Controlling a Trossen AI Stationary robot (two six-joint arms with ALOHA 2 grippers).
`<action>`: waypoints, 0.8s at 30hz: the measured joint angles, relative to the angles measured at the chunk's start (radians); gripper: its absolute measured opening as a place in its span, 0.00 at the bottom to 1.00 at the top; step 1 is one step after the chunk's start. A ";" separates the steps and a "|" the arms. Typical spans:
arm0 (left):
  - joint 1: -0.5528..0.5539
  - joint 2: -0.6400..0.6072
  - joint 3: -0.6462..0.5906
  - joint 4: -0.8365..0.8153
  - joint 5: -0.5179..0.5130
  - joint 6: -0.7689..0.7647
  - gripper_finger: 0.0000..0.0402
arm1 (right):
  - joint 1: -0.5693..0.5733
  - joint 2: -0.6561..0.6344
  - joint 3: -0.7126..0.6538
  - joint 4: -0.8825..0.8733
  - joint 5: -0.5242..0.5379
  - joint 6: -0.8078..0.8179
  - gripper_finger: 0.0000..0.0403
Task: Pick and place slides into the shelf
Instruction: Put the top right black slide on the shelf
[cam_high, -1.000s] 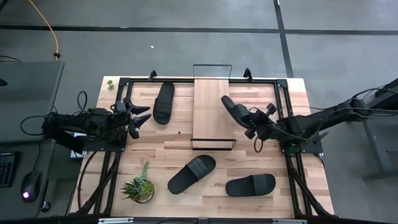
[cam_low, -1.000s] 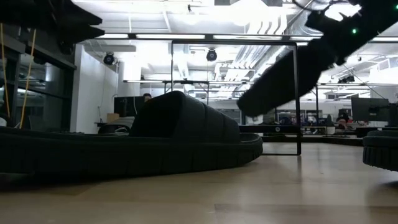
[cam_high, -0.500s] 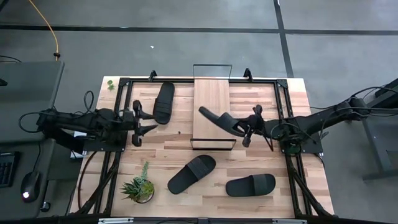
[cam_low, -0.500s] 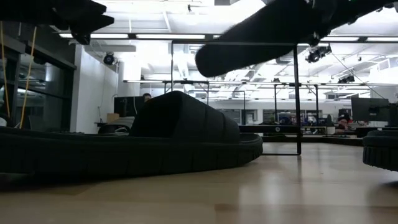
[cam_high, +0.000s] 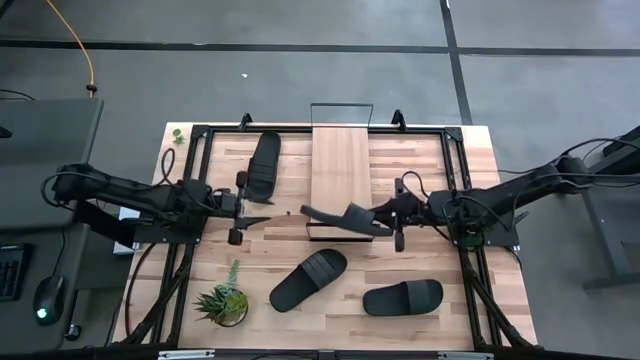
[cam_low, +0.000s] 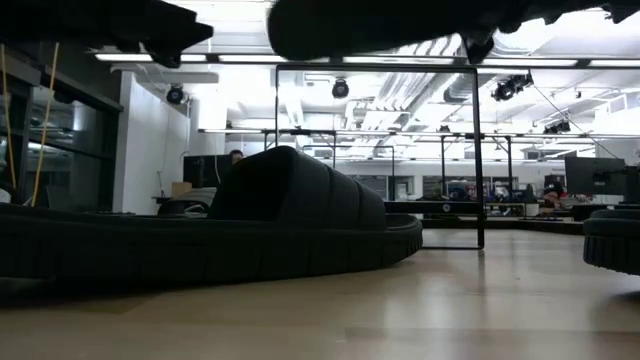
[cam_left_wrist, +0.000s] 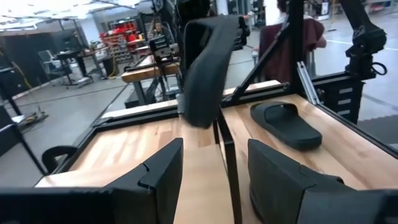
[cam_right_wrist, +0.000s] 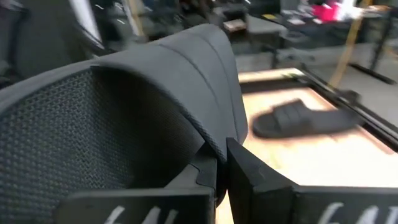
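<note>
Your right gripper (cam_high: 392, 213) was clamped on a slide (cam_high: 340, 216) over the shelf (cam_high: 343, 160)'s near end. Bring it to your left gripper, and let that take hold before the right lets go. Your left gripper (cam_high: 238, 208), fingers apart, moved toward the held slide from left of the shelf.

The shelf (cam_high: 343, 170) lies across the middle of the surface (cam_high: 480, 290), reaching from its far edge toward the centre. Left of the shelf, near the far edge, lies one slide (cam_high: 263, 165). Two more slides lie nearer the front: one (cam_high: 308, 279) in front of the shelf, another (cam_high: 403, 297) to its right. The right hand (cam_high: 392, 213) holds the fourth slide (cam_high: 343, 217) above the shelf's near end. The left hand (cam_high: 240, 208) hangs left of the shelf. A plant (cam_high: 224, 298) stands at the front left.
</note>
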 joint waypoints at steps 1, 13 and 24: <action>0.000 0.018 0.000 0.014 0.007 0.000 0.41 | 0.000 0.014 0.000 0.033 -0.020 -0.008 0.00; 0.000 0.175 0.000 0.233 0.067 0.022 0.41 | -0.002 0.079 0.000 0.184 -0.064 -0.025 0.00; 0.000 0.253 0.028 0.335 0.091 -0.023 0.41 | -0.005 0.128 0.000 0.257 -0.093 -0.030 0.00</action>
